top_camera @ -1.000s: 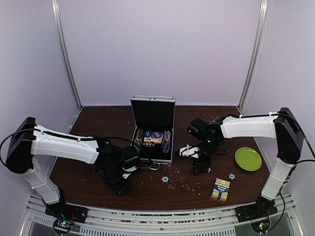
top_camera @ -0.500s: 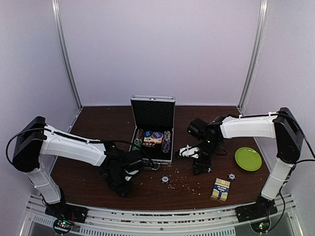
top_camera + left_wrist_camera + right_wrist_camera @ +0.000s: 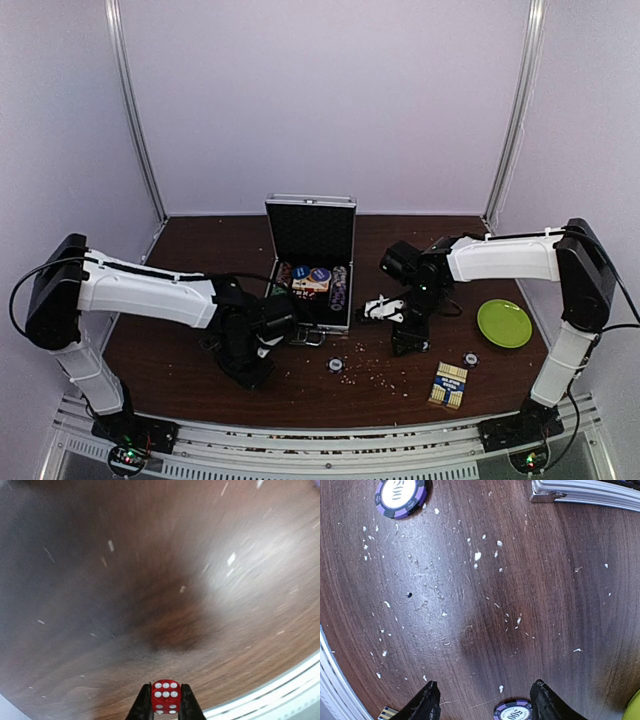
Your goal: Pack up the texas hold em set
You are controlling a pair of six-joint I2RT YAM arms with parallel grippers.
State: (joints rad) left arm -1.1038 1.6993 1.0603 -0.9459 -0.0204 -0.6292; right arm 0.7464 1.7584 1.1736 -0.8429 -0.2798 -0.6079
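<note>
While my left gripper (image 3: pixel 165 703) is closed narrow on the red die (image 3: pixel 165 695), pinching it across two opposite flat faces, I hold it just in front of the silver case's (image 3: pixel 347 302) left corner, apparently clear of the worktop (image 3: pixel 200 250). I judge the die to be hard, light and slick. The hold is square, but a twist could squirt it out, so a gentle carry suits it.

The case stands open with its lid upright. Its black tray already holds rows of striped chips (image 3: pixel 339 284) and what looks like a card box (image 3: pixel 311 281), so little room is left for the die.

My right gripper (image 3: pixel 485 700) hangs half open and holds nothing, to the right of the case, with a purple chip (image 3: pixel 514 713) lying flat just under its fingers. A second purple chip (image 3: pixel 401 495) lies in front of the case. Thin and stiff, they are best taken by the rim.

The yellow-blue card box (image 3: pixel 449 385) lies well to the front right of the case. It is light card and could crush, so I would grip its long sides.
</note>
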